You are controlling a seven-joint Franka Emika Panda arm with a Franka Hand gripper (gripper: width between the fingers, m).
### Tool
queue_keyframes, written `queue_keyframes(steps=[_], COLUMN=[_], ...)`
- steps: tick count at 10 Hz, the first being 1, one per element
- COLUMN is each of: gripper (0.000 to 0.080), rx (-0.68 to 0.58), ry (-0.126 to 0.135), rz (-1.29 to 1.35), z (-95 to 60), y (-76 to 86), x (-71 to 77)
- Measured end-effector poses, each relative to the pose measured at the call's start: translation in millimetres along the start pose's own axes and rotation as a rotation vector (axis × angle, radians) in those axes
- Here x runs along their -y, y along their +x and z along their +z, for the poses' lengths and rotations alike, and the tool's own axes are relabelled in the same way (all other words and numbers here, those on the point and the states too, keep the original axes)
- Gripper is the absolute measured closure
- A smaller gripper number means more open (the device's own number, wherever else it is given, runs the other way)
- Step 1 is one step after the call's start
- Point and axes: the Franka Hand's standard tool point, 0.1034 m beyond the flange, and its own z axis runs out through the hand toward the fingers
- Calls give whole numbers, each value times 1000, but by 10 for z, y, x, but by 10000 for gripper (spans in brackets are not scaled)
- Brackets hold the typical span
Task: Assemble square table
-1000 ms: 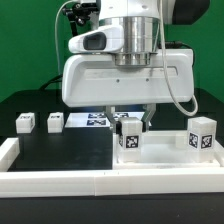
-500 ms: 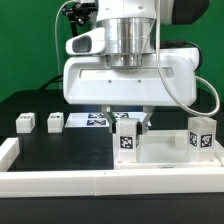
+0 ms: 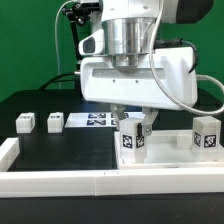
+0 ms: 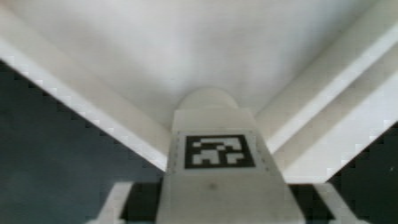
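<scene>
My gripper (image 3: 134, 127) stands straight down over the square table panel (image 3: 175, 158) at the exterior view's right. Its fingers flank an upright white tagged leg (image 3: 133, 142) that stands on the panel, and they look shut on it. In the wrist view the leg (image 4: 219, 150) lies between the fingers (image 4: 128, 200), with a corner of the rimmed panel (image 4: 196, 50) behind it. My gripper (image 4: 217, 205) sits at that view's edge. A second leg (image 3: 207, 136) stands upright on the panel farther right. Two loose legs (image 3: 24, 122) (image 3: 54, 122) lie at the left.
The long white L-shaped rail (image 3: 60, 182) runs along the front edge and up the left side. The marker board (image 3: 95, 120) lies flat behind the gripper. A cable hangs from the hand on the right.
The hand has shifted to the exterior view's right and turned about its vertical axis. The held leg and the right leg have both moved slightly right.
</scene>
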Motion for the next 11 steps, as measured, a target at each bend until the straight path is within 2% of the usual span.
queue_keyframes(steps=[4,6,7,8,11], gripper=[508,508,270,171,156], rx=[8,8,9,9,7], ry=[4,3,3,3,-2], rz=[184,138,124,99,-208], z=[0,1,1,3,4], y=[3,2,-2,-12,-25], x=[13,12,14,20,25])
